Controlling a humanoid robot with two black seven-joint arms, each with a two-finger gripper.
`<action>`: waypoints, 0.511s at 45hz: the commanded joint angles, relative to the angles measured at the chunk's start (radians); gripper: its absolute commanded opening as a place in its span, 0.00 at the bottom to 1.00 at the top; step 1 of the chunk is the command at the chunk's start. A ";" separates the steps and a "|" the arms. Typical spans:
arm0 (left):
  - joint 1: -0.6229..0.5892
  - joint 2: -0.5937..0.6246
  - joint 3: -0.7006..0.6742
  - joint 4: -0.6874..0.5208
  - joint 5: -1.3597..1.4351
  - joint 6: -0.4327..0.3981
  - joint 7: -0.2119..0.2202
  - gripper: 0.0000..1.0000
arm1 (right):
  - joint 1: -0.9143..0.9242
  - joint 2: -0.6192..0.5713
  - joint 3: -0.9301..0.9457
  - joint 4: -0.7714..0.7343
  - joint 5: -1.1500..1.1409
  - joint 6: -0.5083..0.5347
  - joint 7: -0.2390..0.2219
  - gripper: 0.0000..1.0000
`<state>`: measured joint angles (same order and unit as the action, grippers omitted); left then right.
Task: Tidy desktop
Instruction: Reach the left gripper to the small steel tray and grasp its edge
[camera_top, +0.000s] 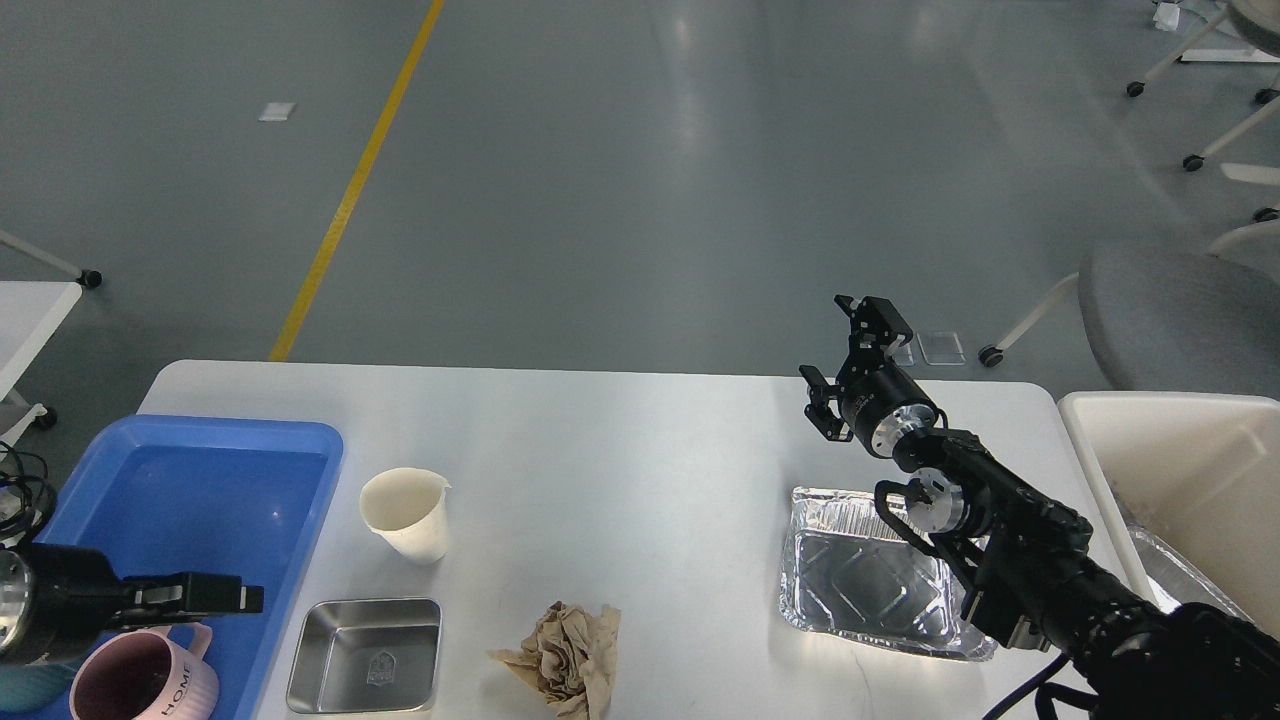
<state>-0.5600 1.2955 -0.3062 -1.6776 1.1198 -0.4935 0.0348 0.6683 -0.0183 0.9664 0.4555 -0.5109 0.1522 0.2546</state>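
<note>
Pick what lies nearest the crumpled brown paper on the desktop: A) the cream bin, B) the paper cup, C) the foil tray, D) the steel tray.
D: the steel tray sits just left of the brown paper, at the desktop's near edge, while the paper cup, foil tray and cream bin lie farther off.

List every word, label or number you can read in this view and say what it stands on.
"HOME": printed vertically on the side of the pink mug at the bottom left.
An embossed mark on the floor of the small steel tray: too small to read.
No other legible text.
</note>
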 joint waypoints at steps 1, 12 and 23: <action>0.000 -0.085 0.056 0.044 0.002 0.053 0.059 0.64 | -0.001 0.000 0.000 0.000 0.000 0.000 0.000 1.00; 0.002 -0.145 0.107 0.107 0.003 0.102 0.065 0.55 | -0.003 -0.002 -0.002 -0.001 0.000 0.000 0.000 1.00; 0.012 -0.208 0.121 0.144 0.005 0.102 0.073 0.42 | -0.003 -0.002 -0.002 -0.001 0.000 0.000 0.000 1.00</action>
<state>-0.5527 1.1153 -0.1906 -1.5556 1.1242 -0.3910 0.1022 0.6657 -0.0198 0.9648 0.4540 -0.5109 0.1529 0.2546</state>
